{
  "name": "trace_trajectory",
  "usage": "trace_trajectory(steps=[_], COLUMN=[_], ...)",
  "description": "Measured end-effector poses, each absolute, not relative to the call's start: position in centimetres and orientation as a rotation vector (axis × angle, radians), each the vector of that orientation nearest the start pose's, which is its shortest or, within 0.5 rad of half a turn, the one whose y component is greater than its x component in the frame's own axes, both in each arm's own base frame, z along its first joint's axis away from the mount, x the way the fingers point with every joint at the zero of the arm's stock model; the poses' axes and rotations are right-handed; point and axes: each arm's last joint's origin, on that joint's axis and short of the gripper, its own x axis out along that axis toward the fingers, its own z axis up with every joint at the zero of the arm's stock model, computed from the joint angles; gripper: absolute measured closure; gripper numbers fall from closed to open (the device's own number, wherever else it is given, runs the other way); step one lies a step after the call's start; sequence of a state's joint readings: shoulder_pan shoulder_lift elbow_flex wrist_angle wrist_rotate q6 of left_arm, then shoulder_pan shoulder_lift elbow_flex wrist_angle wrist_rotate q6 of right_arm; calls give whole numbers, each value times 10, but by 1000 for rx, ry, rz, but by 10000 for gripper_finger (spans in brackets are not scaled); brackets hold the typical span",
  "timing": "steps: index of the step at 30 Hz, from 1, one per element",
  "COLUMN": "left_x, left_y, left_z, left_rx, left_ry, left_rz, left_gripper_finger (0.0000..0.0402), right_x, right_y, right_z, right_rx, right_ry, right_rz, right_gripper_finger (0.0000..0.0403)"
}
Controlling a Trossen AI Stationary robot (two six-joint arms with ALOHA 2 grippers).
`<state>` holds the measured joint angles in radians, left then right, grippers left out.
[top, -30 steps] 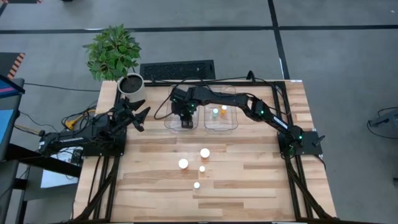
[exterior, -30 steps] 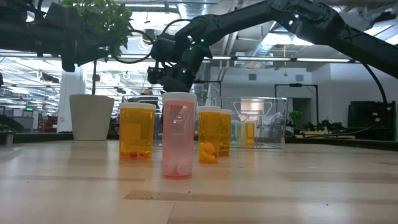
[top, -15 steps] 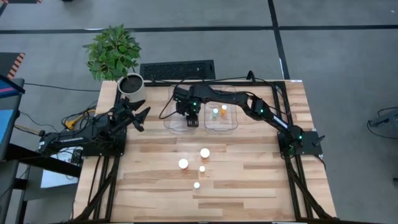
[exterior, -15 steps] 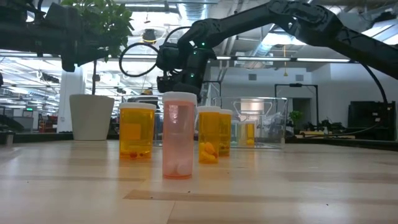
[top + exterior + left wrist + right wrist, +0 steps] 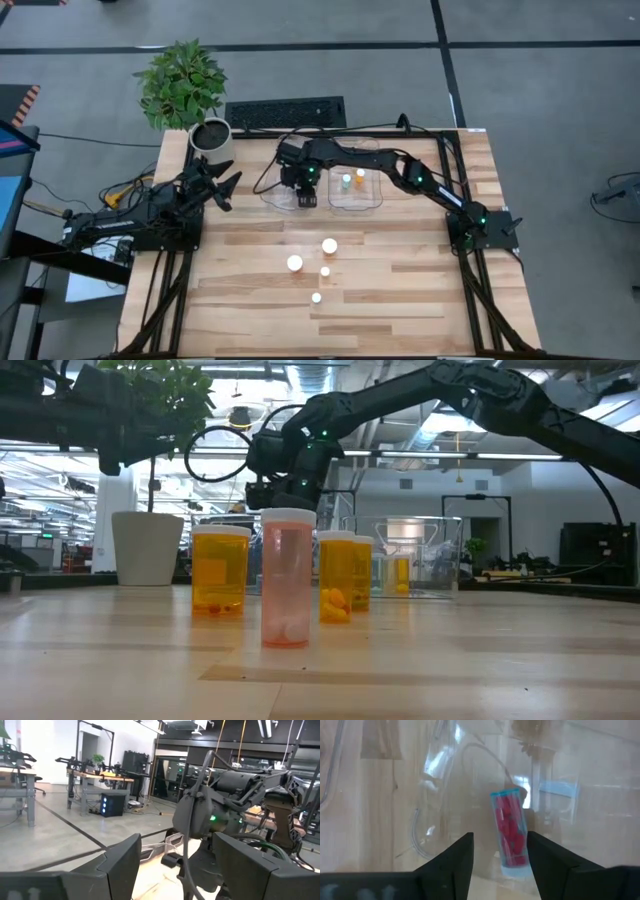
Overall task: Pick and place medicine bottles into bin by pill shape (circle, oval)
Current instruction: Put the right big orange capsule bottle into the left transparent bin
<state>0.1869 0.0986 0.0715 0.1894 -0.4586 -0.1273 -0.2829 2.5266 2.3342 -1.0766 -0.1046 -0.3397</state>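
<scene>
The right claw (image 5: 303,197) hangs open and empty over the clear bin (image 5: 284,196) near the tabletop's far edge; a bottle (image 5: 511,830) lies inside. The left claw (image 5: 228,189) waits open by the left edge. Four bottles (image 5: 322,245) stand mid-tabletop.

Bench (image 5: 420,290): pale wooden planks with visible grain, smooth, faint satin sheen in the low view. Medicine bottles: translucent orange plastic bottles (image 5: 220,570) and one pinkish translucent plastic bottle (image 5: 287,580), all glossy, with matt white plastic caps; two clear plastic bins (image 5: 368,200), shiny and reflective. Dark matt plastic claw fingers (image 5: 452,862); white smooth matt plant pot (image 5: 147,547).
</scene>
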Motion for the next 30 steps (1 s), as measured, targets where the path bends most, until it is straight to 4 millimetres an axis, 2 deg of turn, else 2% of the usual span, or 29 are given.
trace_trajectory(steps=[4, 10, 14, 17, 21, 25, 28, 30], left_x=[92, 92, 92, 92, 92, 92, 93, 93], left_y=[31, 31, 31, 31, 31, 30, 30, 29], left_z=[198, 198, 198, 198, 198, 198, 197, 196], left_rx=[-145, -150, -151, -152, -153, -152, -149, -147], left_ry=[-205, -208, -209, -209, -209, -206, -195, -183], left_rz=[635, 634, 634, 634, 633, 622, 593, 577], left_gripper_finger=[162, 162, 162, 162, 162, 162, 162, 161], right_x=[492, 479, 452, 433, 430, 432, 438, 440], right_y=[-141, -135, -118, -93, -51, -12, 14, 24], right_z=[194, 240, 281, 302, 306, 301, 287, 275], right_rx=[-80, -92, -20, 16, 11, -1, -10, 5], right_ry=[1236, 1188, 1245, 1326, 1391, 1435, 1447, 1447], right_rz=[29, -20, -32, -14, 42, 79, 99, 90], right_gripper_finger=[206, 200, 197, 192, 176, 148, 129, 119])
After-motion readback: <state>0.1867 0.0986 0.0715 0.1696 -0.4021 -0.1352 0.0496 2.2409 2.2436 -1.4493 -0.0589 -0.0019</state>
